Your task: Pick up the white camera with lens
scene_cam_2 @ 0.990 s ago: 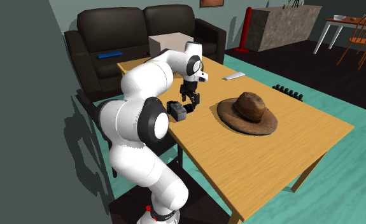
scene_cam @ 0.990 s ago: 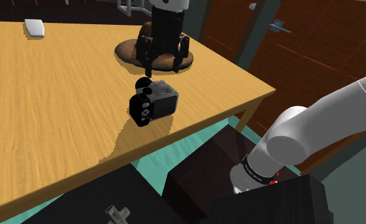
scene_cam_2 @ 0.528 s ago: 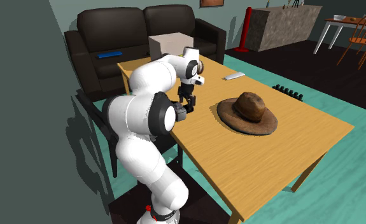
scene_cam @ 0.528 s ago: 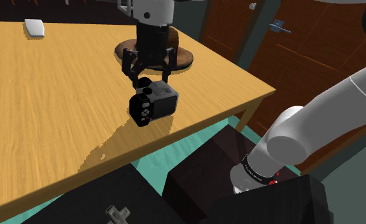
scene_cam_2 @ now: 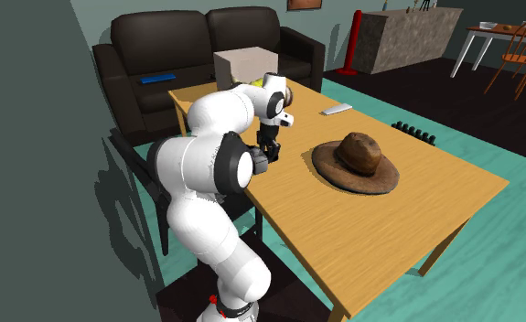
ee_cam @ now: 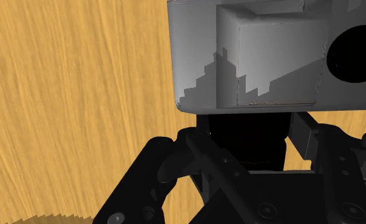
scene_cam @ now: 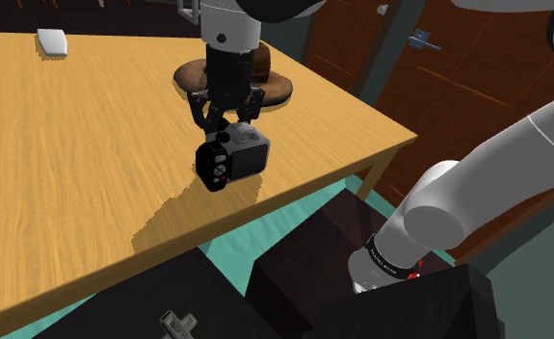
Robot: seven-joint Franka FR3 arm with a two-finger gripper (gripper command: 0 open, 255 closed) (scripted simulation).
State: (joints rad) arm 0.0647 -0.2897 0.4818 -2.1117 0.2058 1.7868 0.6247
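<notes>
We find the camera [scene_cam: 232,159], a grey body with a black lens [scene_cam: 216,166], sitting on the wooden table [scene_cam: 72,173] close to the edge nearest the stand [scene_cam: 409,308]. In the shoulder view its lens points toward 11 o'clock. In the wrist view the grey body [ee_cam: 264,57] lies just ahead of the gripper [ee_cam: 250,130], with bare wood grain beside it. In the shoulder view the black gripper [scene_cam: 229,127] hangs over the camera from 12 o'clock and reaches its top; we cannot tell whether it is clamped on the camera or merely poised around it. Beyond the gripper, also at 12 o'clock from the camera, we see a brown hat [scene_cam: 275,89]. A small white object [scene_cam: 52,40] lies well apart at 10 o'clock. The white arm [scene_cam: 515,164] rises at 3 o'clock, and the dark stand is at 5 o'clock. In the second exterior view the arm [scene_cam_2: 206,155] folds over the table's corner with the gripper [scene_cam_2: 268,142] pointing down. From there the hat [scene_cam_2: 357,163] lies at 3 o'clock, the small white object [scene_cam_2: 336,109] at 2 o'clock and a pale box [scene_cam_2: 247,64] at 12 o'clock. A dark sofa [scene_cam_2: 206,41] stands behind it, on a teal floor [scene_cam_2: 489,137].
</notes>
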